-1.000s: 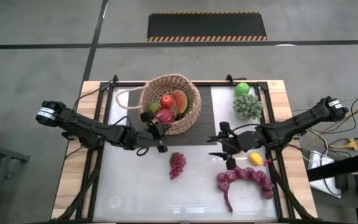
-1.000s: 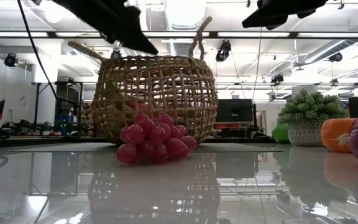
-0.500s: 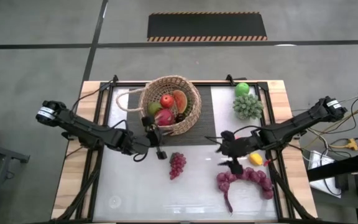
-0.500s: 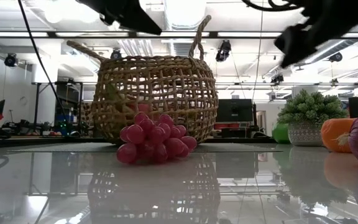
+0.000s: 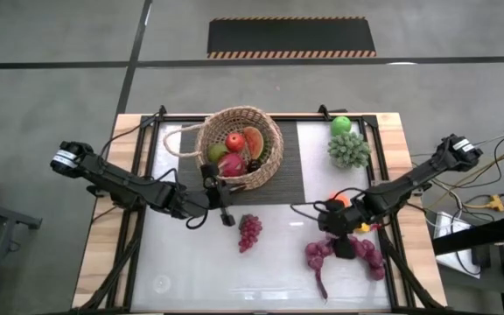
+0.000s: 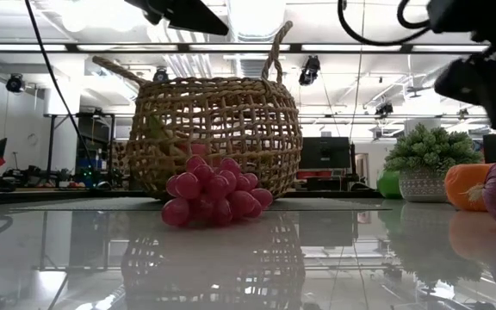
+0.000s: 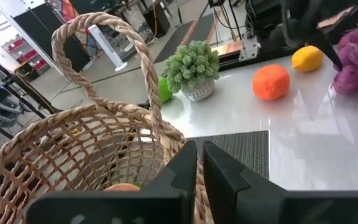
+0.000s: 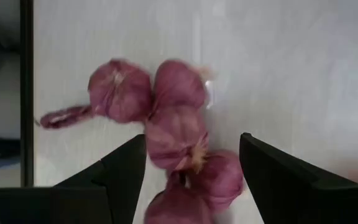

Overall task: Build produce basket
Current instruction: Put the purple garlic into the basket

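The wicker basket [image 5: 240,146] stands on a dark mat and holds a red apple, a watermelon slice, a green fruit, a pink dragon fruit and a dark fruit. My left gripper [image 5: 226,208] hangs shut and empty just off the basket's near rim [image 7: 123,118]. My right gripper [image 5: 339,238] points down, open, above a long string of purple bulbs [image 8: 176,124], one finger on either side; the low view shows it well above the table [image 6: 480,82]. A small purple grape bunch [image 5: 249,231], an orange [image 5: 341,199], a lemon [image 5: 362,227] and a green apple [image 5: 340,125] lie on the table.
A spiky grey-green leafy clump in a pot [image 5: 348,150] stands near the far right, next to the green apple. The basket's loop handle [image 7: 104,37] rises close to my left gripper. The glossy white table top [image 5: 191,262] is bare on its near left.
My right gripper has moved toward the near edge and a little to the right, has tipped to point down, and has come lower over the purple bulb string, uncovering the orange. My left gripper has drawn back from the basket's rim toward the near edge.
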Controlling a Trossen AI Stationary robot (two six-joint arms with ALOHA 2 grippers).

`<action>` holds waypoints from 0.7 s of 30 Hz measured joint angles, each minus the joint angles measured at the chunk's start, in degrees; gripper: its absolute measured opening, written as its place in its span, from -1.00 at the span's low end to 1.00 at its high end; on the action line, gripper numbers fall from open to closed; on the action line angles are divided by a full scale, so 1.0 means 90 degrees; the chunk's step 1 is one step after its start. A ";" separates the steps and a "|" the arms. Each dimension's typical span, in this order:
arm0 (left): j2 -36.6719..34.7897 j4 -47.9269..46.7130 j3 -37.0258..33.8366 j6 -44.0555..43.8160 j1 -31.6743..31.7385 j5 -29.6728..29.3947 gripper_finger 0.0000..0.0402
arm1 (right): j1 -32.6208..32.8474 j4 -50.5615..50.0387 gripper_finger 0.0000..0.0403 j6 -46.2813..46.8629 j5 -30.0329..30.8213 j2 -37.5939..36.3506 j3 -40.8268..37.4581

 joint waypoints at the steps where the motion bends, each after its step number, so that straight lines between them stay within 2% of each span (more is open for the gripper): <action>1: 0.0000 0.0046 -0.0002 0.0021 0.0000 0.0000 -0.95 | 0.0038 0.0015 0.22 0.0053 -0.0096 0.0072 0.0000; 6: -0.0002 0.0143 -0.0015 0.0136 0.0000 -0.0005 -0.95 | 0.0102 -0.0200 0.30 0.0522 -0.0531 0.0273 0.0039; 11: -0.0002 0.0274 -0.0017 0.0160 -0.0002 -0.0005 -0.95 | 0.0239 -0.0452 0.32 0.0292 -0.0546 0.0593 0.0073; 16: -0.0002 0.0266 -0.0024 0.0156 -0.0002 -0.0007 -0.95 | 0.0227 -0.0326 0.25 -0.0170 -0.0423 0.1085 0.0120; 21: -0.0002 0.0266 -0.0041 0.0144 -0.0002 -0.0007 -0.95 | 0.0232 -0.0176 0.09 -0.0533 -0.0314 0.1545 0.0180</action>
